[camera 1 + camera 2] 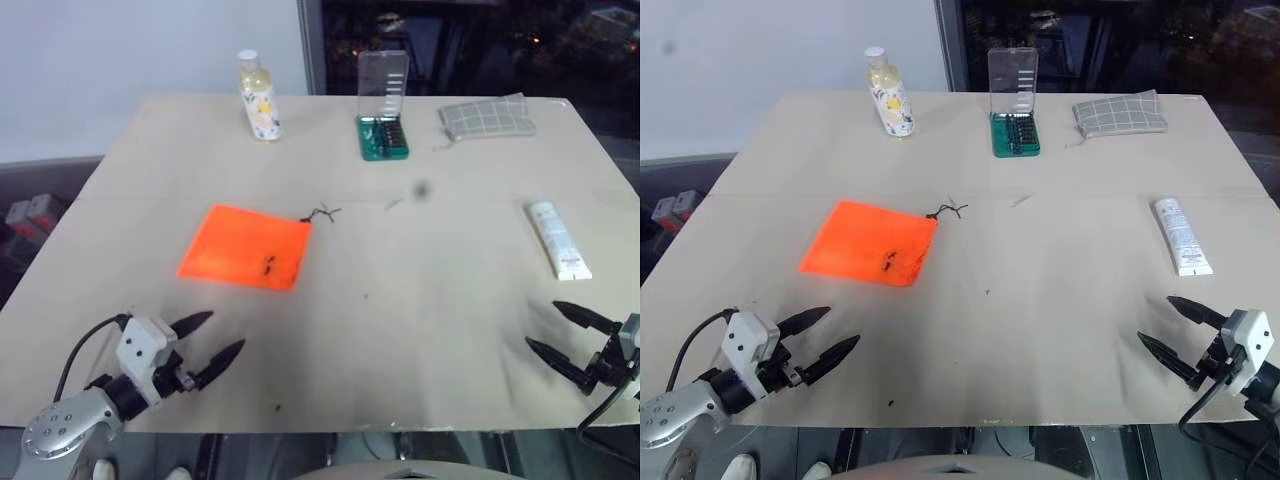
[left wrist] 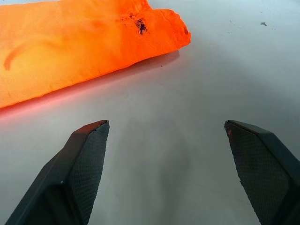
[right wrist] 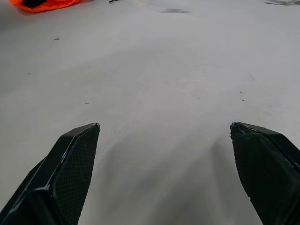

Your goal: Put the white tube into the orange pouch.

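Left gripper hovers spread over the beige table beside a dark window.

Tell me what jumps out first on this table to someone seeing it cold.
The orange pouch stands out first, lying flat left of the table's middle, just beyond the open left gripper. Next is the white tube near the right edge, ahead of the open right gripper. Along the far edge stand a yellowish bottle, a green case with its clear lid up and a grey checked pouch.
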{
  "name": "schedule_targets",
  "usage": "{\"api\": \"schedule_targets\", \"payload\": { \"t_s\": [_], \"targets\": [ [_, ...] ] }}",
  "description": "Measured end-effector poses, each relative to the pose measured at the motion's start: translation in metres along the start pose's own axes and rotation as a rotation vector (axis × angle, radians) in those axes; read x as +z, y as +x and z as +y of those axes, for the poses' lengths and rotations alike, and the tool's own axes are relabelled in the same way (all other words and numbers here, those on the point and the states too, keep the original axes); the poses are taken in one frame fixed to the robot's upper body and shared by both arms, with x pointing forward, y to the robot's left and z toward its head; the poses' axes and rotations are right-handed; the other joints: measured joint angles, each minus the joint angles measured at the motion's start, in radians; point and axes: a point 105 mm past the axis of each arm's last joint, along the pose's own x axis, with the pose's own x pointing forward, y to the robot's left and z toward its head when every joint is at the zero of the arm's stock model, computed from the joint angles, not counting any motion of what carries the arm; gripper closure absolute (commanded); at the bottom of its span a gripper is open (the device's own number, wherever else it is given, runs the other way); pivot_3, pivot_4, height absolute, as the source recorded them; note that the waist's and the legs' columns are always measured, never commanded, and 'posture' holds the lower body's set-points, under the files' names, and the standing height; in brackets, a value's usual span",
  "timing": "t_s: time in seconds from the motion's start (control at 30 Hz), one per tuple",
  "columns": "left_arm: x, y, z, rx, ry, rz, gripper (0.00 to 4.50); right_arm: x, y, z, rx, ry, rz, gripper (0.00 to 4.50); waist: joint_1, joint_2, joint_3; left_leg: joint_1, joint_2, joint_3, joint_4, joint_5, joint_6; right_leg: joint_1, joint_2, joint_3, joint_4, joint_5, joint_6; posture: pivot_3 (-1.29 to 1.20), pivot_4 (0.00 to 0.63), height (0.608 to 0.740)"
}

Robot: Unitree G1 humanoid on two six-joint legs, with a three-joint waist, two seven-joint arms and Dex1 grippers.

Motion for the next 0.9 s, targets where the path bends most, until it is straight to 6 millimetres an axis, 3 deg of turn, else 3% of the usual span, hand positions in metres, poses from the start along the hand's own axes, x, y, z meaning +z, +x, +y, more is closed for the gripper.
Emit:
{"api": "schedule_targets", "payload": {
  "t_s": [0.27, 0.9],
  "targets": [
    [0.003, 0.013, 0.003, -0.025, -0.026, -0.026, 0.34, 0.004, 0.003, 0.002, -0.012, -0.026, -0.009, 0.0, 0.004, 0.0, 0.0, 0.0, 0.0, 0.001, 0.004, 0.0, 0.0, 0.0, 0.0, 0.0, 0.004, 0.0, 0.0, 0.0, 0.15, 0.74],
    [0.003, 0.018, -0.003, -0.042, -0.089, -0.022, 0.34, 0.008, 0.007, 0.009, -0.003, -0.03, -0.004, 0.0, 0.002, -0.003, 0.002, -0.001, 0.001, 0.0, 0.012, 0.0, 0.0, 0.0, -0.004, 0.001, 0.009, -0.002, -0.004, 0.0, 0.15, 0.74]
  ]
}}
